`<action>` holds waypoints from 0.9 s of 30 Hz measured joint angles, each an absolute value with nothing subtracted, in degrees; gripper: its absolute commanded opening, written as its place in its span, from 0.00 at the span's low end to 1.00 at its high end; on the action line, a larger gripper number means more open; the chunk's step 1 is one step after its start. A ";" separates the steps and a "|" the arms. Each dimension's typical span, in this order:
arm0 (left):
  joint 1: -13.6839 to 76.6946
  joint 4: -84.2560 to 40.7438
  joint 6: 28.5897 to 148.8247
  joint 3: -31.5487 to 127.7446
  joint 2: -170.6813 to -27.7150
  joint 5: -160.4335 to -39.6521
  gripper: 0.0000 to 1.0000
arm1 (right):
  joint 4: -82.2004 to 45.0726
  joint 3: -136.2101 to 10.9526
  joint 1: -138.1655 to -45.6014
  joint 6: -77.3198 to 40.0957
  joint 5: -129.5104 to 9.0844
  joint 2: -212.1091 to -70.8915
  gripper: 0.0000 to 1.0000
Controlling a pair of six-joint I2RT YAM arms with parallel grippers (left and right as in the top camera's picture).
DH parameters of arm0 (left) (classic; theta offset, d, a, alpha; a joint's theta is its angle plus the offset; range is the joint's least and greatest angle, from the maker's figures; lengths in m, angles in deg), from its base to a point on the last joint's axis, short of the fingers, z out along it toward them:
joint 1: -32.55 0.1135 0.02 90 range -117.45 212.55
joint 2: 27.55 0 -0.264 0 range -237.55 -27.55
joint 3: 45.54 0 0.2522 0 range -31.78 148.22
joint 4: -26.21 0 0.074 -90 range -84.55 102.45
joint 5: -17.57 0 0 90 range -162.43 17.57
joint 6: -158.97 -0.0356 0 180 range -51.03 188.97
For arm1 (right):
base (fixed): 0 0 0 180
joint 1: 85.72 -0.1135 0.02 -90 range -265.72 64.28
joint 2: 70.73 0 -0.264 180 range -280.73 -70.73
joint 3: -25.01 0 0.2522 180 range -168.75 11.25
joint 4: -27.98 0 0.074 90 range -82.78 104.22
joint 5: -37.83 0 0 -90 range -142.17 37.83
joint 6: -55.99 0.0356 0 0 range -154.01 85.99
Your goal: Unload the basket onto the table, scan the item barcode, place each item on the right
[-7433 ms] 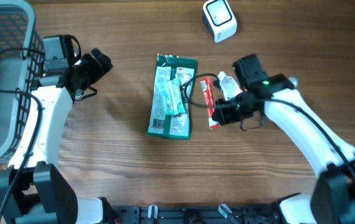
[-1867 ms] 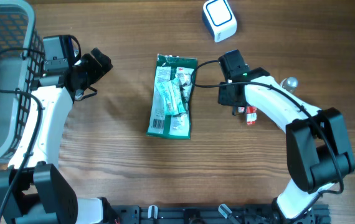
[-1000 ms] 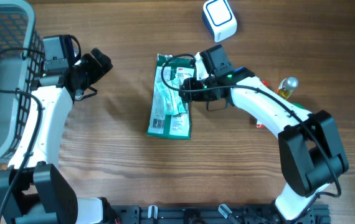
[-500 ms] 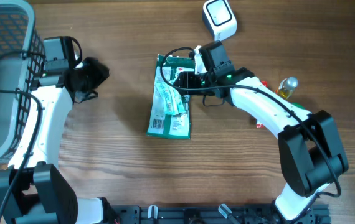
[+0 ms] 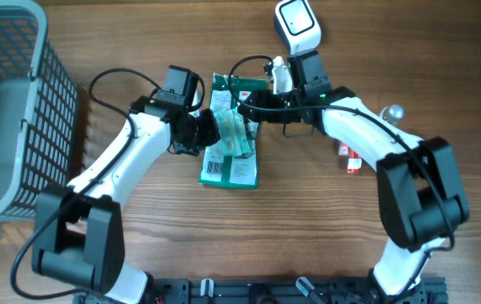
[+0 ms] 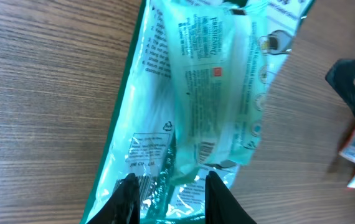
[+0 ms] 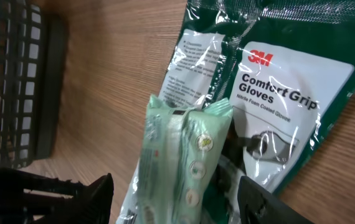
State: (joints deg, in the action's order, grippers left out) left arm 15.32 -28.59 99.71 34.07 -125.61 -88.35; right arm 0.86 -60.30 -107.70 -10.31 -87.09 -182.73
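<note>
The pale-green film pouch [image 6: 212,93] lies atop the dark-green glove pack [image 7: 289,124], between your spread right jaws; whether your left jaws grip it, I cannot tell. It looks light, floppy and slippery, so pinch its sealed end.

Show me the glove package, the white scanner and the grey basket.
glove package [image 7: 277,99], right wrist view, on its printed label.
white scanner [image 5: 296,20], overhead view, on its top face.
grey basket [image 5: 55,110], overhead view, on its wire side wall.
</note>
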 measured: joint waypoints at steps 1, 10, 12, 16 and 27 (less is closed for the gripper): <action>15.15 -28.43 99.76 34.04 -126.33 -88.31 0.26 | 1.51 -60.30 -107.70 -10.31 -87.35 -183.67 0.64; 12.30 -24.43 99.69 33.67 -132.10 -88.17 0.26 | 7.09 -60.30 -107.85 -10.26 -91.26 -189.03 0.59; 12.02 -24.06 99.71 33.63 -132.34 -88.17 0.26 | 7.50 -60.30 -108.27 -10.26 -91.61 -189.27 0.57; 12.02 -23.93 99.69 33.63 -132.65 -88.17 0.24 | 7.41 -60.30 -109.82 -9.89 -90.71 -189.99 0.47; 11.76 -25.07 99.30 33.76 -133.59 -85.22 0.04 | 4.97 -60.59 -111.26 -9.61 -86.63 -190.06 0.04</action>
State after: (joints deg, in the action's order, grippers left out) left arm 11.76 -25.07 99.30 33.76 -133.59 -85.22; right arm 4.97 -60.59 -111.26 -9.61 -86.63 -190.06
